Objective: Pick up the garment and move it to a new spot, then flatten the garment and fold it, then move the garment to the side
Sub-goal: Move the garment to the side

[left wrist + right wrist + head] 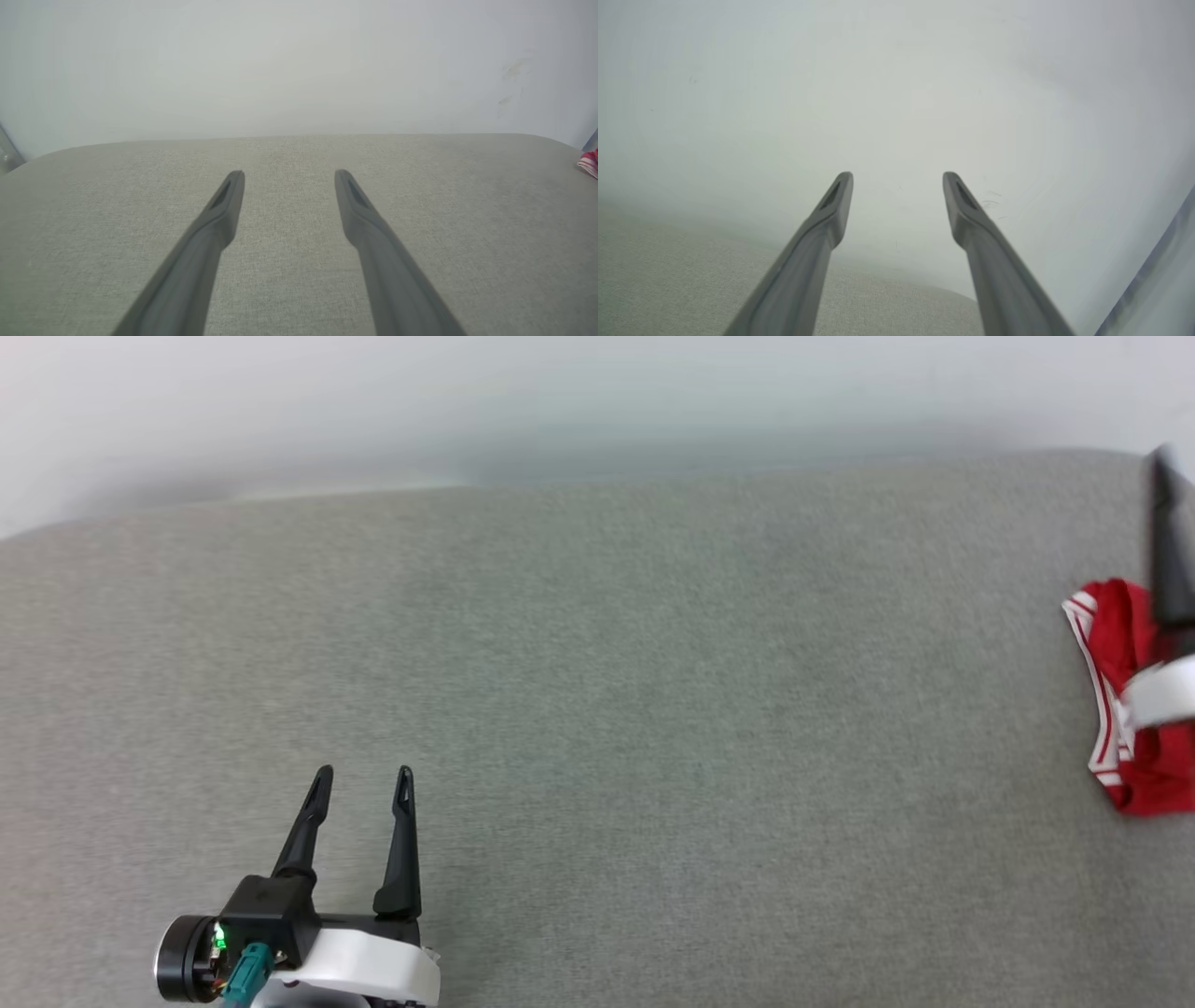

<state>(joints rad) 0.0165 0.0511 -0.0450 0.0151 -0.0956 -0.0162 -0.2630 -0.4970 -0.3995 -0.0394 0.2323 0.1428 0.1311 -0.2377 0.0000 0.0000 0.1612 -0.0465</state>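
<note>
My left jaws stand wide apart with nothing between them. In the head view their two dark fingers (401, 845) point up the picture from the lower left, low over the grey fabric-covered worktop (653, 709). In the left wrist view, bare grey cloth fills the gap between the fingers, and a pale wall (280, 60) rises behind the worktop's far edge.

My right jaws are apart too and grip nothing. In the right wrist view the two fingers (836, 205) are spread against the pale wall, with a corner of the worktop at the lower left. In the head view one of these fingers (1167, 546) shows as a blurred dark blade at the far right edge, and the white cuff (1162, 695) of that arm is below it.

The garment (1111, 644) lies on the worktop at the far right, well apart from my left jaws. It is a bunched red heap with red-and-white striped trim along its left side. The cuff and finger cross in front of it, and the picture's edge cuts off the rest. The arm does not touch it. A small red and white scrap of it (589, 163) also shows at the right edge of the left wrist view.
</note>
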